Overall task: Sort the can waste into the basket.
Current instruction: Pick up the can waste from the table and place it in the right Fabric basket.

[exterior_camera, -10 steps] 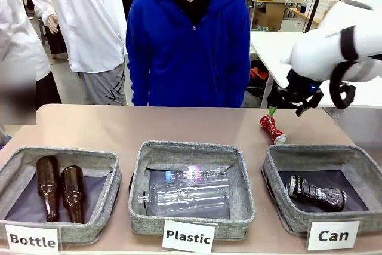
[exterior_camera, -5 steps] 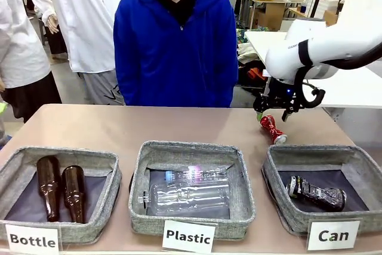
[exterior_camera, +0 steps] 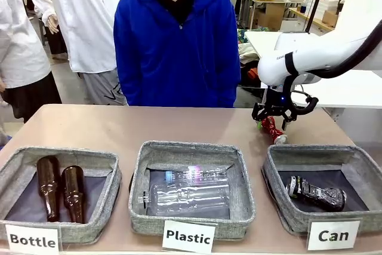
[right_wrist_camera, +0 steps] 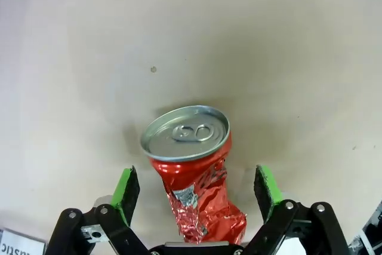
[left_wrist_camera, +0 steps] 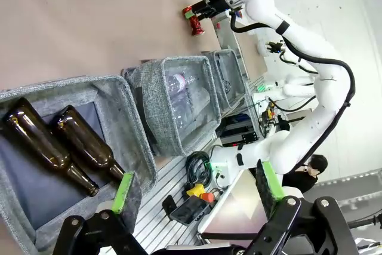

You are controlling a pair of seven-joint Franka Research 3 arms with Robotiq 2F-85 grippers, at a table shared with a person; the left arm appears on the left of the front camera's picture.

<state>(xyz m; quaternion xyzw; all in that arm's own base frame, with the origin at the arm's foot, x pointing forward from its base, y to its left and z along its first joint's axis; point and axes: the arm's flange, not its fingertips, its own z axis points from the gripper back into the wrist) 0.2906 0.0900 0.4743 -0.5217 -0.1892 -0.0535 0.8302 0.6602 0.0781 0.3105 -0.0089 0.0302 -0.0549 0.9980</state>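
The red can [exterior_camera: 273, 128], crumpled along its body with a silver end intact, lies on the tabletop [exterior_camera: 119, 126] just behind the far rim of the basket [exterior_camera: 280, 153] labelled "Can". The right gripper [exterior_camera: 273, 113] hangs directly over it, reaching in from the right side. In the right wrist view the red can [right_wrist_camera: 194, 174] sits between the two green pads [right_wrist_camera: 126, 186], its silver top facing the camera and its crushed red body running down toward the palm. The right gripper [right_wrist_camera: 197, 192] stands wide apart, with a gap between each pad and the can; it has hold of nothing. From the front view I cannot tell whether the fingertips reach the tabletop.

The black can [exterior_camera: 316, 193] with white print already lies on its side on the dark base inside the "Can" basket.

The left gripper [left_wrist_camera: 194, 192] is also spread wide and empty, held over the near left end of the tabletop. Its wrist view looks along the row of baskets: the "Bottle" basket [left_wrist_camera: 128, 103] with two brown glass bottles [left_wrist_camera: 59, 147] nearest, then the "Plastic" basket [left_wrist_camera: 158, 88] with a clear plastic bottle [left_wrist_camera: 185, 91], and the red can [left_wrist_camera: 194, 25] under the right gripper [left_wrist_camera: 194, 15] at the far end.

A person in a blue hooded top [exterior_camera: 176, 46] stands at the far side of the tabletop.
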